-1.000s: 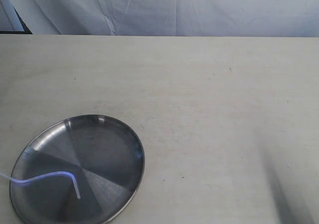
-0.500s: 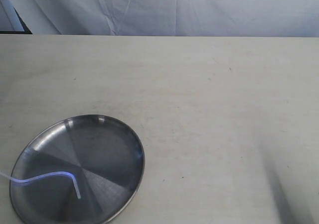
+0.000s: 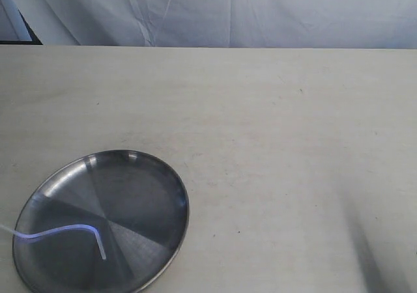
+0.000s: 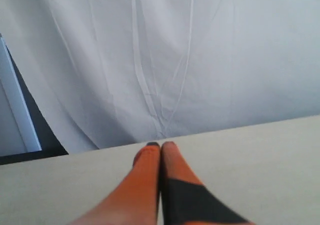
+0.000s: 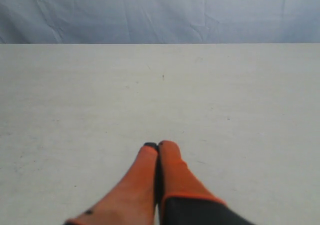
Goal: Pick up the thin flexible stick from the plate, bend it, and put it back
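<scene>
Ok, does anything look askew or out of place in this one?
The thin flexible stick lies sharply kinked on the plate. Its left end pokes out past the rim, over the table, to the edge of the exterior view. Otherwise nothing stands out. The left gripper and right gripper are shut and empty.

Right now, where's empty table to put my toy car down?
In the exterior view, the table is bare right of the plate and from it up to the white cloth. Only the lower left corner is crowded: the plate holds the bent stick, one end poking past its left rim.
</scene>
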Robot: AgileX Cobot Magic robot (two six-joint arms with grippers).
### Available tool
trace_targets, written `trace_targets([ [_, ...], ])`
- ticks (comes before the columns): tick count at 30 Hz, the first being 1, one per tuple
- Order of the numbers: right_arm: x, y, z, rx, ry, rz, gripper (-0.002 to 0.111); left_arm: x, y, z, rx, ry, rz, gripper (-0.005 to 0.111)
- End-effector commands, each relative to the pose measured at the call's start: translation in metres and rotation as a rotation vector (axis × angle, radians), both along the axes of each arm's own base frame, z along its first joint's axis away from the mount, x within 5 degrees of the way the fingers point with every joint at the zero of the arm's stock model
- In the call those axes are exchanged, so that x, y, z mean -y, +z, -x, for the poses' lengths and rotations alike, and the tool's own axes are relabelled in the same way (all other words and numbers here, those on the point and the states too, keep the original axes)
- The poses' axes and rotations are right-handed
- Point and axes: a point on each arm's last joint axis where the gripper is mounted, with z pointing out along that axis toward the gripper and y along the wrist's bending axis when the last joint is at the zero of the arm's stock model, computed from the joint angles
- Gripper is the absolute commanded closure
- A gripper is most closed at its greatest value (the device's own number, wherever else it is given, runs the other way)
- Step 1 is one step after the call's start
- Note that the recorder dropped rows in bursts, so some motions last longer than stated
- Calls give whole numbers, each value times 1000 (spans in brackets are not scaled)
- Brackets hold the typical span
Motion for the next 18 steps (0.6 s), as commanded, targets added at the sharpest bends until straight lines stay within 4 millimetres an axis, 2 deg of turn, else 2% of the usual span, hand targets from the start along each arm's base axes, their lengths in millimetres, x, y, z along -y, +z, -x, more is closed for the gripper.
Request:
trace_targets([
  [1,0,0,0,9,-4,7,108,-3,-25,19,-151,41,80,107],
  [7,0,0,0,9,-4,7,108,-18,-70,39,-172,271,274,107],
  [13,0,0,0,9,-4,7,108,-26,-111,50,-179,414,301,107],
  [18,0,0,0,9,-4,5,108,-28,-128,54,-186,443,277,107],
])
